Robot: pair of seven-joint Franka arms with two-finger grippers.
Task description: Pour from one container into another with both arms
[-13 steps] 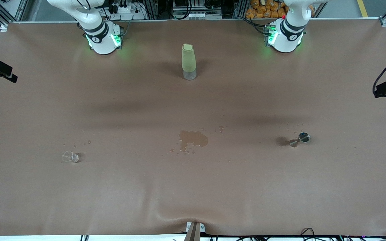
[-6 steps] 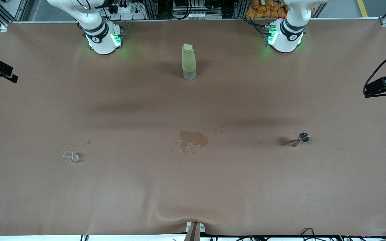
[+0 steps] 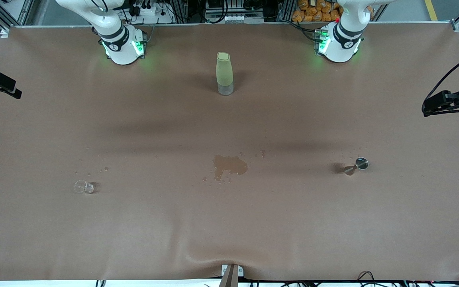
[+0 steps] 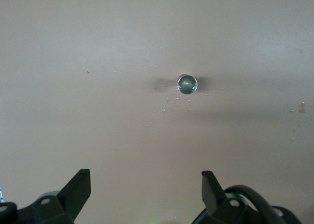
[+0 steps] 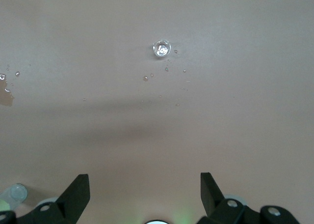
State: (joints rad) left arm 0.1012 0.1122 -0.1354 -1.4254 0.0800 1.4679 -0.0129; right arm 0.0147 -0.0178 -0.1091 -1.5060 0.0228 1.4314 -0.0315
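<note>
A tiny clear glass cup (image 3: 83, 186) stands upright toward the right arm's end of the table, with droplets around it. In the right wrist view the cup (image 5: 161, 48) is far off, and my right gripper (image 5: 143, 177) hangs open and empty high over bare table. A small steel jigger (image 3: 356, 166) stands toward the left arm's end. Seen from above in the left wrist view, the jigger (image 4: 187, 83) lies well ahead of my left gripper (image 4: 144, 175), which is open with nothing between its fingers.
A tall pale-green bottle (image 3: 224, 73) stands between the two arm bases. A dark wet spill (image 3: 229, 165) marks the brown mat midway between cup and jigger. A black part of the left arm's hand (image 3: 442, 103) pokes in at the table's edge.
The black part of the left arm's hand has slid farther in over the table's end. Cup, jigger and bottle have not moved.
</note>
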